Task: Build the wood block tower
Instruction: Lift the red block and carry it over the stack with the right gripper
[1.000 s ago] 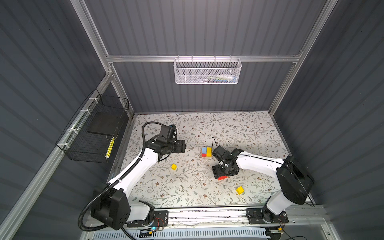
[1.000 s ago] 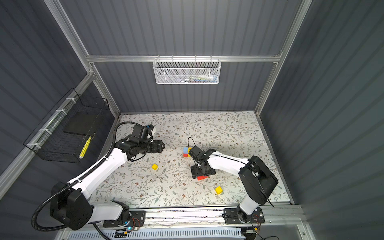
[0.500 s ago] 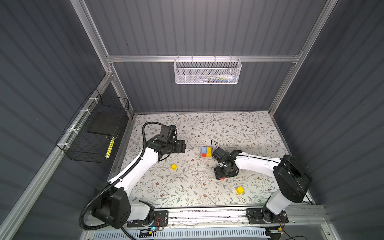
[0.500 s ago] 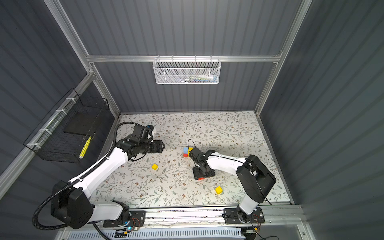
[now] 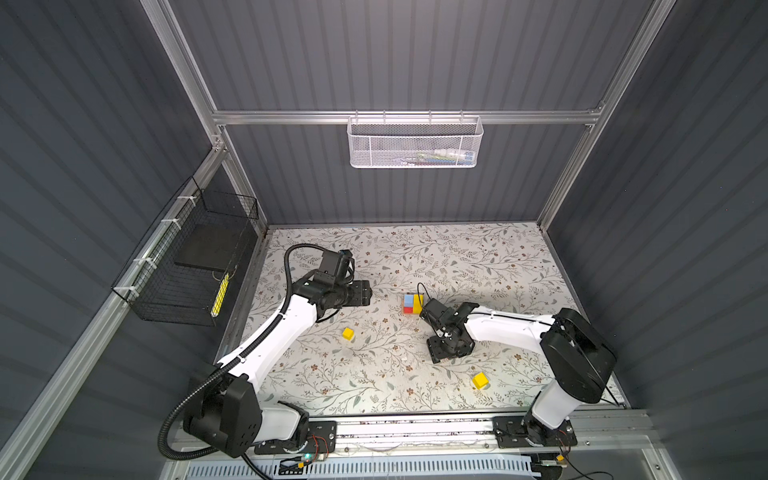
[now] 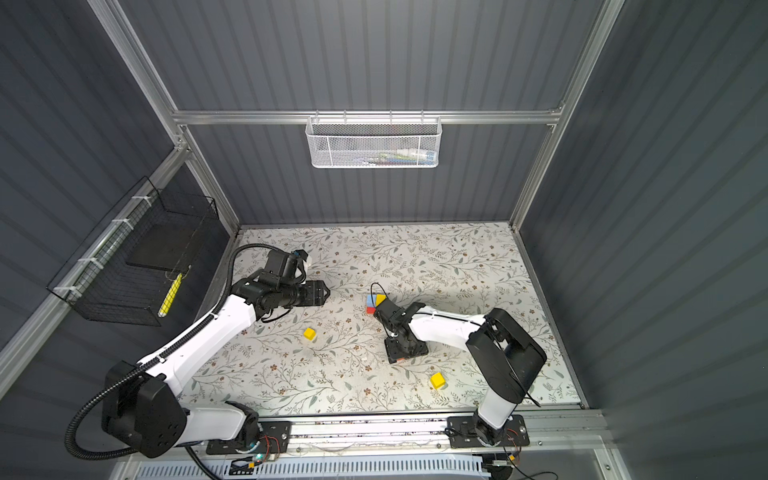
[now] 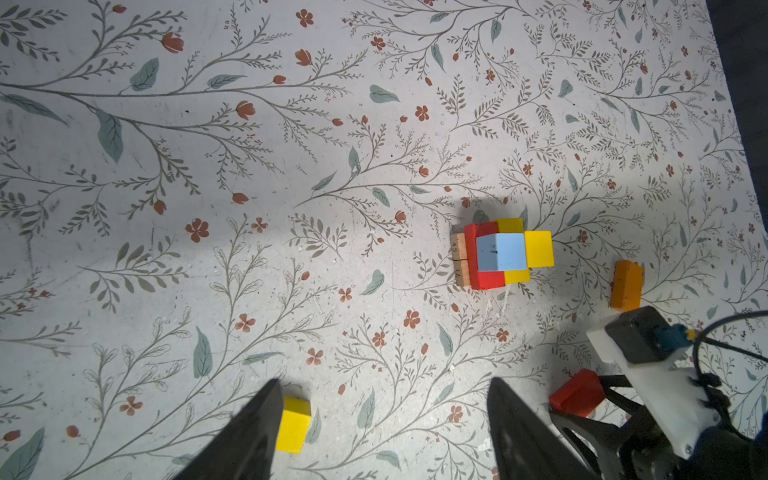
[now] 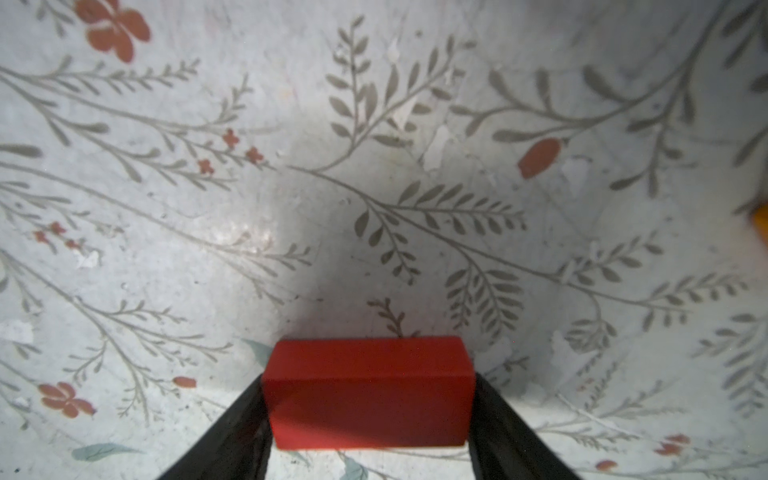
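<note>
Right wrist: red brick point(image 8: 368, 395) between fingers point(image 8: 232, 432) (open mat point(image 8: 374, 166))

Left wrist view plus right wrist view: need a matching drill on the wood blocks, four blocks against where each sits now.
Blocks:
1. red brick
2. light-blue cube
3. orange brick
4. tan bricks

Places:
A. on top of the tower
B. lying loose on the table, apart from the tower
C. between the jaws of the right gripper
D. at the tower's edge, beside its red layer

Pairs: 1-C, 2-A, 3-B, 4-D
</note>
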Available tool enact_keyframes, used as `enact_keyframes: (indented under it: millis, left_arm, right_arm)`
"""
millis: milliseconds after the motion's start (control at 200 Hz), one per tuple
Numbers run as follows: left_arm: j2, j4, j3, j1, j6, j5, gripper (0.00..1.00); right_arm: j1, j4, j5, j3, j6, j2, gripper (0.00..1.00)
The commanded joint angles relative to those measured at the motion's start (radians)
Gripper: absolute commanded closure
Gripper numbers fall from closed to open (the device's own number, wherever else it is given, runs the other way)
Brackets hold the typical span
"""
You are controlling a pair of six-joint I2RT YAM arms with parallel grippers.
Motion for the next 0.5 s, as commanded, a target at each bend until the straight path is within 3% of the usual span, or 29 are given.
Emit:
enact_keyframes:
  millis: [0,185,390,495]
  left_arm:
    - [0.002,0.002,-0.016,0.007,0.003,0.009,0.23]
    - [0.002,0.002,-0.016,0.008,0.003,0.006,0.23]
    - [0.002,0.002,-0.016,0.008,0.004,0.006,0.23]
    - [-0.001,0.002,-0.017,0.008,0.005,0.006,0.23]
  right_arm:
    - [0.006,-0.024,0.024,0.021,0.018,0.017,0.28]
    - [0.006,-0.028,0.035,0.026,0.019,0.005,0.30]
    - [0.006,-0.028,0.030,0.027,0.020,0.000,0.45]
    - [0.006,-0.053,0.036,0.047,0.023,-0.004,0.49]
